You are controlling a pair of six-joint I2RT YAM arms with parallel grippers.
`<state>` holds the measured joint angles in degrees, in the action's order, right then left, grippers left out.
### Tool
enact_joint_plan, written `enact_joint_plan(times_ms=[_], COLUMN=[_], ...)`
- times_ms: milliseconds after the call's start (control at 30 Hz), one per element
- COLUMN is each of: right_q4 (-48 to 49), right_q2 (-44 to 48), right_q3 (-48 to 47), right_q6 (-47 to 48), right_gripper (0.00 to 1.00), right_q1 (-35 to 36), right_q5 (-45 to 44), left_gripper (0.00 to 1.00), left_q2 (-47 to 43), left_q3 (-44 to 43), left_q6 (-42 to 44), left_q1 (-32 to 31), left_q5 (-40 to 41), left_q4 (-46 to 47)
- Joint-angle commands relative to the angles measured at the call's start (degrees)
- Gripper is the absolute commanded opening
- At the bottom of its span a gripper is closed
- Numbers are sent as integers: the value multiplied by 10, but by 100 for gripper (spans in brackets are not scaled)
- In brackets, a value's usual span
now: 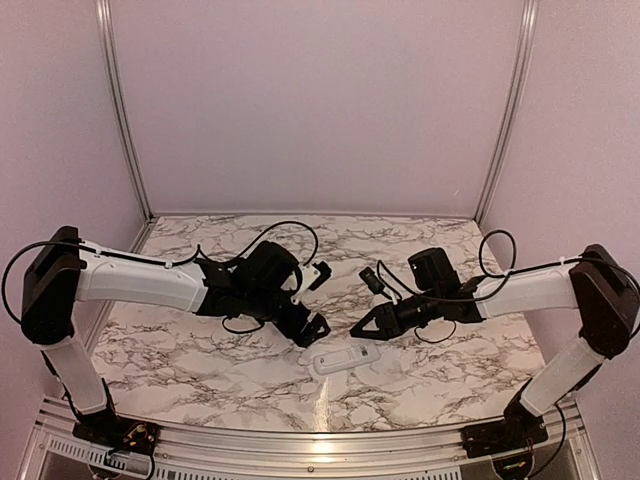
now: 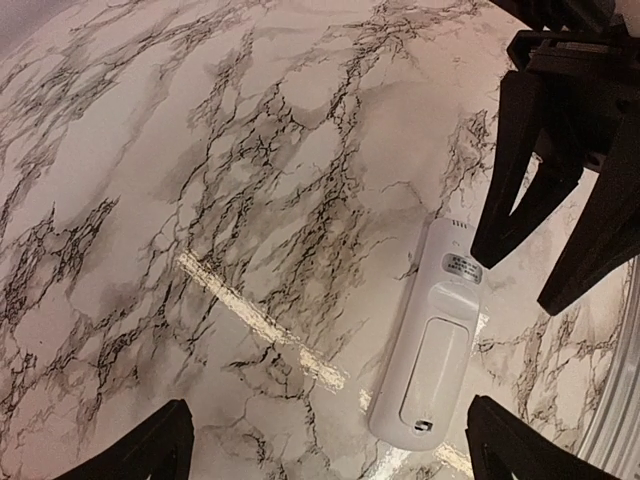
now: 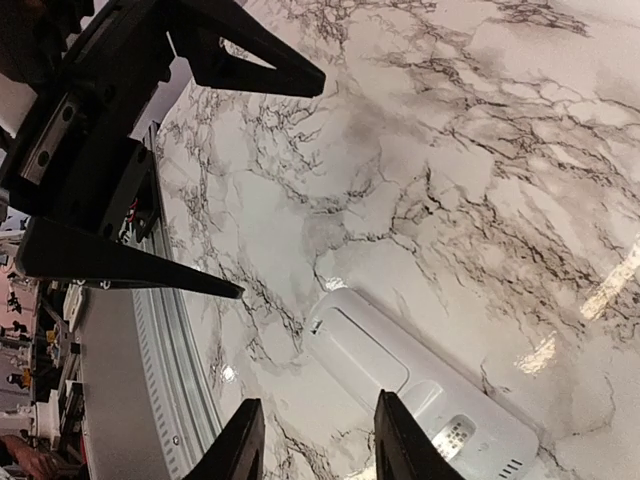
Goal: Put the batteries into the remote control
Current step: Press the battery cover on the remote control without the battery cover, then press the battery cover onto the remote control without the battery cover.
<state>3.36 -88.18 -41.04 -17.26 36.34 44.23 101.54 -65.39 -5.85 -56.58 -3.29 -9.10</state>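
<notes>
Two arms reach in from the sides, forearms nearly level and wrists tipped down towards the middle of the surface (image 1: 200, 350). The left gripper (image 1: 311, 319) is spread wide and holds nothing, hanging near the remote (image 1: 345, 358). The right gripper (image 1: 358, 328) is partly open, with nothing between its fingers, close above the remote; I cannot tell whether it touches. The remote lies flat, back side up, near the front edge.
</notes>
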Motion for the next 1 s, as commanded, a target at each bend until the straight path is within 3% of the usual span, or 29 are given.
enact_joint_plan(times_ms=[0, 267, 967], right_q4=[-1, 14, 6], right_q2=[-21, -61, -84], right_q3=[-30, -42, -51], right_q6=[1, -12, -11], right_gripper=[32, 22, 19], right_q1=[22, 54, 59], right_q5=[-3, 3, -6], left_gripper=[99, 99, 98], left_q2=[-16, 2, 55], left_q3=[49, 66, 32], left_q6=[-17, -19, -5], left_q1=[0, -1, -2], left_q5=[-17, -26, -41], left_q4=[15, 20, 16])
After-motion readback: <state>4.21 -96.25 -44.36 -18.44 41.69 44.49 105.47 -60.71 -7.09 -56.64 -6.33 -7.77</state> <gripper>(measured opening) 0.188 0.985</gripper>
